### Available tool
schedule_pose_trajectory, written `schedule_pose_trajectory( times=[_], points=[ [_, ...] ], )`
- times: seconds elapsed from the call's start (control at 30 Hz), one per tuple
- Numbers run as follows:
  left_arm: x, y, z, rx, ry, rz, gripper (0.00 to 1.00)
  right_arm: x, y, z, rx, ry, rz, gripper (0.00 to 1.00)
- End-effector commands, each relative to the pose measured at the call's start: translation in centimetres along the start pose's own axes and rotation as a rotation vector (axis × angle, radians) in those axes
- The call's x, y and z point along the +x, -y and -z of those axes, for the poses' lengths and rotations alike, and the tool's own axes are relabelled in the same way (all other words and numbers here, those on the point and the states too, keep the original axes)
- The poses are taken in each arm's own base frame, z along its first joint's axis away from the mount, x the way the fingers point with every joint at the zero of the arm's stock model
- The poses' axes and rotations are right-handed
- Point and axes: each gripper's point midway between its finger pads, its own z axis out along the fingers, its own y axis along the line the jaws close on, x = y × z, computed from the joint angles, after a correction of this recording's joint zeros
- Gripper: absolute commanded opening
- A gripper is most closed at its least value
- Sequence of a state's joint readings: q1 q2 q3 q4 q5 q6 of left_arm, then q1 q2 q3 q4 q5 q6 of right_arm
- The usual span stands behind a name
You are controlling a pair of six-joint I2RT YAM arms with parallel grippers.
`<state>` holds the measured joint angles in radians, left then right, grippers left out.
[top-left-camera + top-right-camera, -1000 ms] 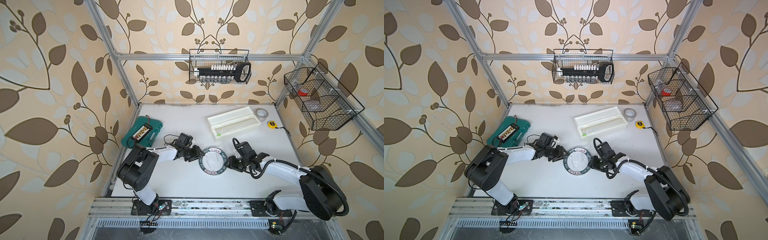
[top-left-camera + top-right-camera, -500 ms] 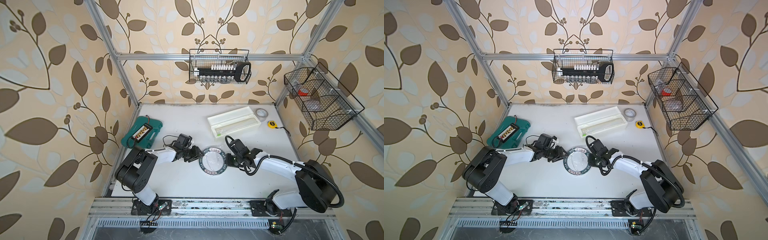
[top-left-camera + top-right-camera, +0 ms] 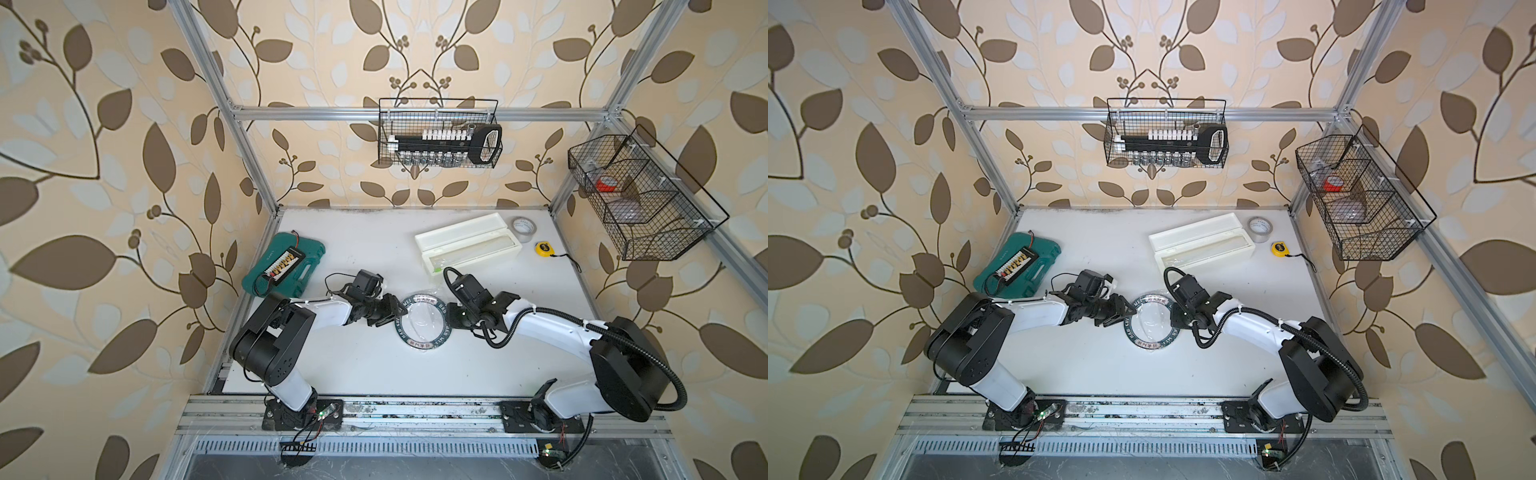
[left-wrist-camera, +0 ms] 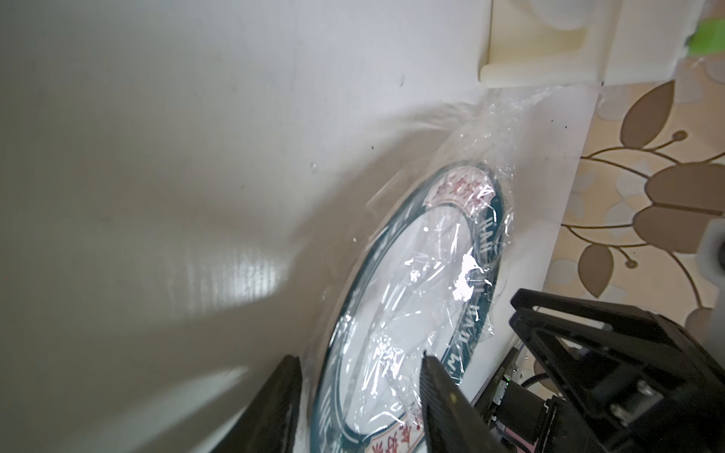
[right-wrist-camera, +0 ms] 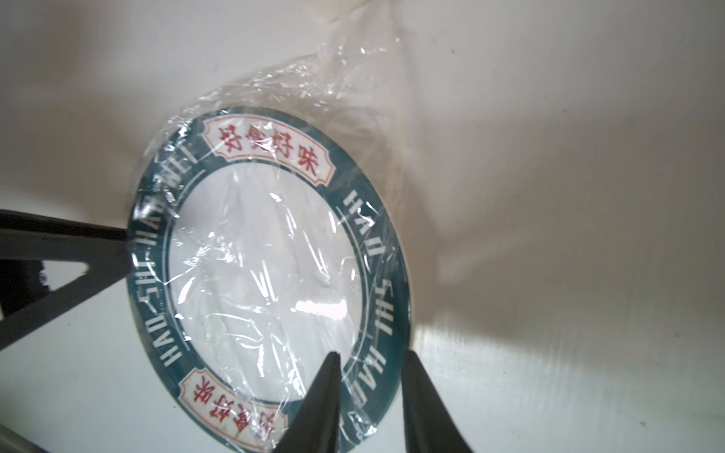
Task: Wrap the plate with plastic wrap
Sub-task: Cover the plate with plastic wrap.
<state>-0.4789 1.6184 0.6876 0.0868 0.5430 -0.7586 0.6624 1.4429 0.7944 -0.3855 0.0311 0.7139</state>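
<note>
On the left side, brace with left gripper [image 4: 359,359], jaws apart astride the rim of plate [image 3: 419,343], flat at mid-table under draped plastic wrap [image 5: 345,70]. Rightward, close right gripper [image 5: 370,353], jaws narrowly apart over the opposite rim, on loose film only, then tuck it under without dragging.

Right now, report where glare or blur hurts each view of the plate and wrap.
Left wrist view: a blown-out glint on the plastic wrap, table in soft shadow. Right wrist view: plate lettering sharp, white sheen on the wrap's middle, table glare streaked. Both top views: even light, film barely visible.
</note>
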Motion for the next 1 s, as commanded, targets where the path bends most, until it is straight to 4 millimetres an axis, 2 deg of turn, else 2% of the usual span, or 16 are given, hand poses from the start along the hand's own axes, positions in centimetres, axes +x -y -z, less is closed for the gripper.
schedule_pose_trajectory(
  times=[0.0, 0.13, 0.33, 0.43, 0.53, 0.73, 0.9, 0.97],
  points=[
    [0.0, 0.7, 0.2, 0.020, 0.013, -0.028, 0.51, -0.3, -0.3, 0.3, 0.016, 0.006, 0.023, 0.29],
    [0.0, 0.6, 0.2, 0.018, 0.013, -0.027, 0.51, 0.2, -0.2, -1.2, 0.023, -0.020, 0.018, 0.27],
    [0.0, 0.6, 0.2, 0.014, 0.012, -0.029, 0.51, 0.6, -0.4, -2.2, 0.015, -0.042, 0.015, 0.21],
    [0.0, 0.6, 0.2, 0.014, 0.010, -0.031, 0.51, 0.5, -0.1, -2.3, 0.027, -0.040, 0.017, 0.10],
    [0.0, 0.4, 0.2, 0.007, 0.010, -0.030, 0.51, 0.0, -0.1, -1.4, 0.025, -0.014, 0.018, 0.00],
    [0.2, 0.0, 0.2, -0.004, 0.007, -0.032, 0.51, -1.0, 1.4, 0.6, 0.013, 0.026, -0.009, 0.00],
    [0.3, 0.0, 0.3, -0.006, 0.006, -0.035, 0.51, -0.6, 4.1, -0.5, 0.045, -0.001, -0.045, 0.00],
    [0.3, 0.1, 0.3, -0.003, 0.003, -0.034, 0.51, -0.3, 4.4, -1.1, 0.030, -0.015, -0.061, 0.00]
  ],
)
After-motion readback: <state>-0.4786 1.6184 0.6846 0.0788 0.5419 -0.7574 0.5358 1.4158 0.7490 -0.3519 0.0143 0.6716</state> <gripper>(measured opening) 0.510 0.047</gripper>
